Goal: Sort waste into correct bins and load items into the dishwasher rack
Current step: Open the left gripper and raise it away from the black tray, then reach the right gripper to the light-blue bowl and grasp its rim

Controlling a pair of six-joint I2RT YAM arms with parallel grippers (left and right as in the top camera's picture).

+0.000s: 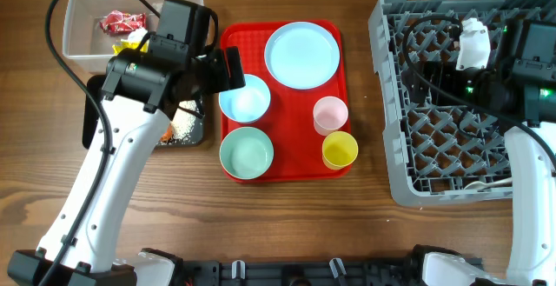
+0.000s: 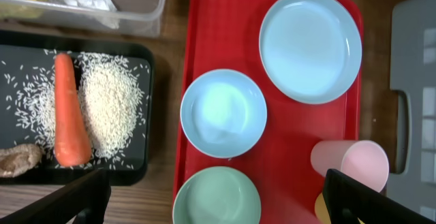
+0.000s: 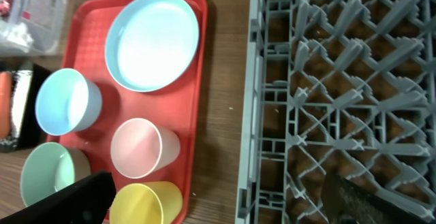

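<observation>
Flat red plastic tray (image 2: 286,129). Light-blue round plate (image 2: 310,45); pale-blue bowl (image 2: 223,113); mint-green bowl (image 2: 216,200); small pink cup (image 3: 139,148); small yellow cup (image 3: 146,203). Orange carrot (image 2: 68,112); white rice grains (image 2: 105,108); shallow black rectangular tray (image 2: 144,156).

Bright even light, soft shadows; plate (image 3: 151,41) glare, wrist cams sl. blurry.

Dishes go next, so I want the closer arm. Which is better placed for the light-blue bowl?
Likely left: the open left tool hangs over the light-blue bowl on the red tray, while the right tool sits off by the dishwasher rack.
</observation>
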